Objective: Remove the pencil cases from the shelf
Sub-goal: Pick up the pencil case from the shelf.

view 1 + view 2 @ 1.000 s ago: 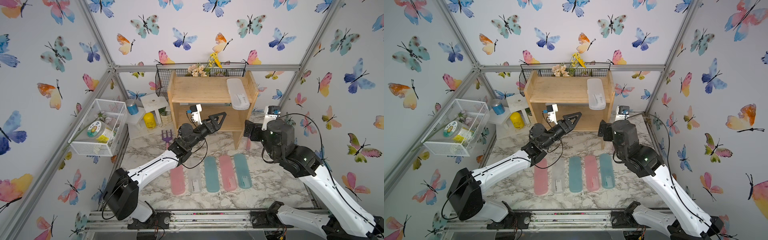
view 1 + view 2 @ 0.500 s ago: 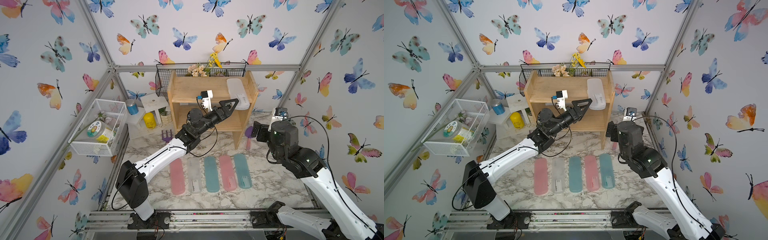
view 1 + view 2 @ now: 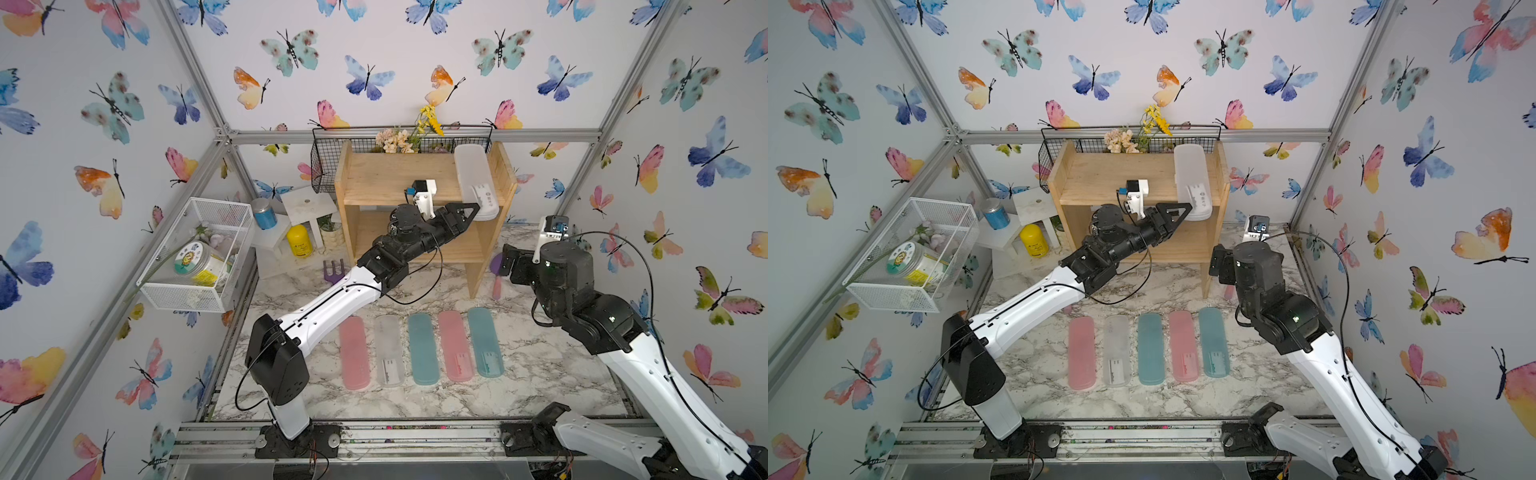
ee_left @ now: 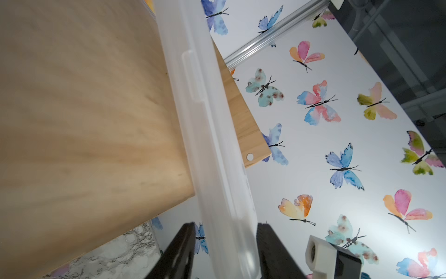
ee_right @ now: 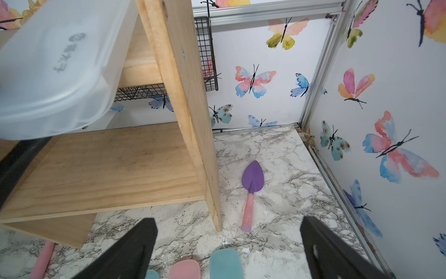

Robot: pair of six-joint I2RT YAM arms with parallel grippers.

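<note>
Marble table carries the wooden shelf at the back. Both tiers are bare except for one white pencil case, which lies flat on the top tier against the right side panel, its near end overhanging the front edge. Left arm stretched long and low-to-high toward that end, wrist rolled onto its side. Right arm folded by the shelf's right side, wrist pointing at the floor corner. Five other cases lie in a row on the table, just in front of the shelf. The white case looks light, stiff and smooth, likely slippery. Best hold is across the flat faces at the overhang, away from the side latch. Left claw closed around exactly that end, one finger above and one below. Firmness of the pinch not readable. Right claw spread wide, empty, above a purple trowel.
</note>
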